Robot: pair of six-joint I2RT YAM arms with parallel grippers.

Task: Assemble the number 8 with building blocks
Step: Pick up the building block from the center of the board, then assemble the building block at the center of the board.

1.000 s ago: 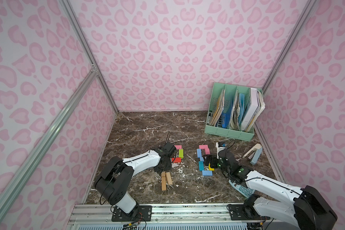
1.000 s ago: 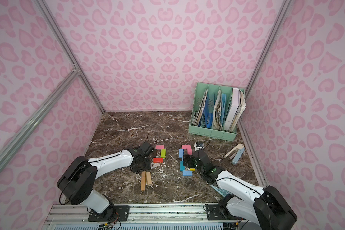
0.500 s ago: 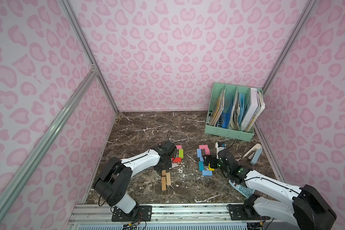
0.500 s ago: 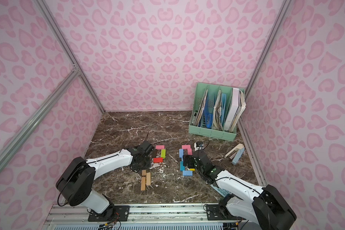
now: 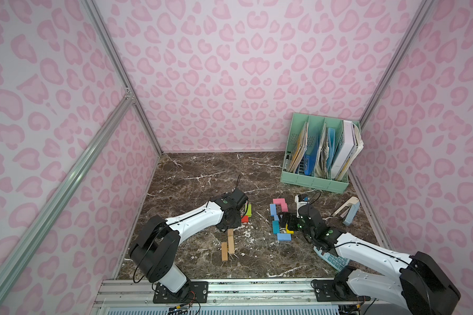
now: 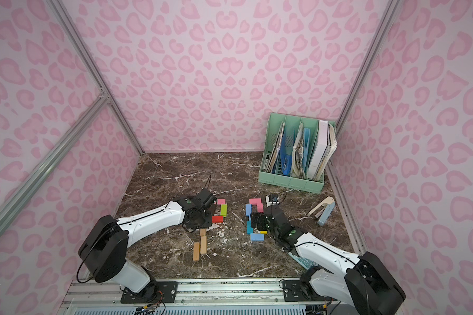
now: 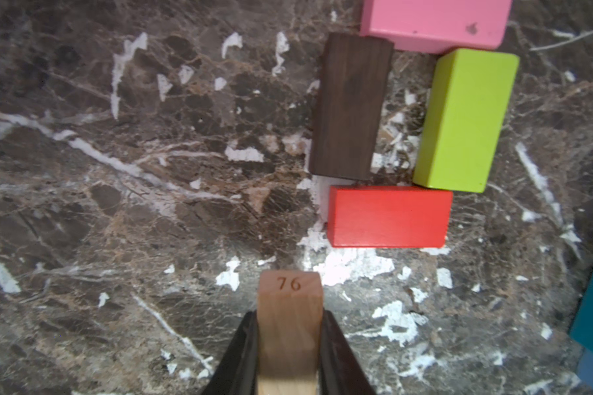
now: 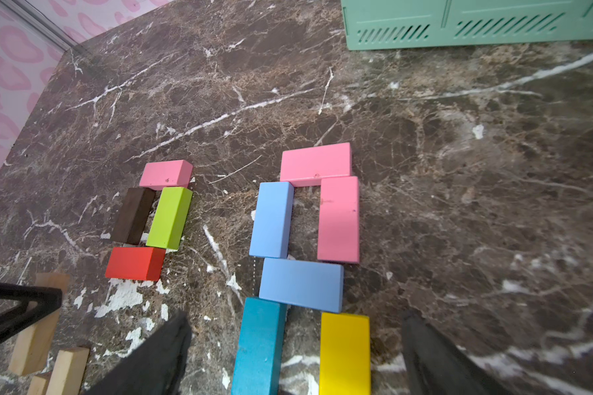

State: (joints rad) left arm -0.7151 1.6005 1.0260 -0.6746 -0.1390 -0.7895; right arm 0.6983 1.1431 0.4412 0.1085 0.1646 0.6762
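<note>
Jaws of the left gripper (image 7: 288, 319) pinch a tan block (image 7: 290, 294) by its long sides, end leading, at 7 o'clock of the red block (image 5: 245, 219). I'd guess it is held that way to slide in beneath red and start a lower loop under the pink (image 7: 435, 20), brown (image 7: 350, 106) and green (image 7: 464, 119) ring. Its arm reaches low, wrist bent down toward the marble (image 7: 151, 205). At 3 o'clock, the right gripper (image 8: 297, 319) hangs spread wide over yellow (image 8: 344, 352) and teal (image 8: 259, 345) in the fuller figure, its arm stretched low.
</note>
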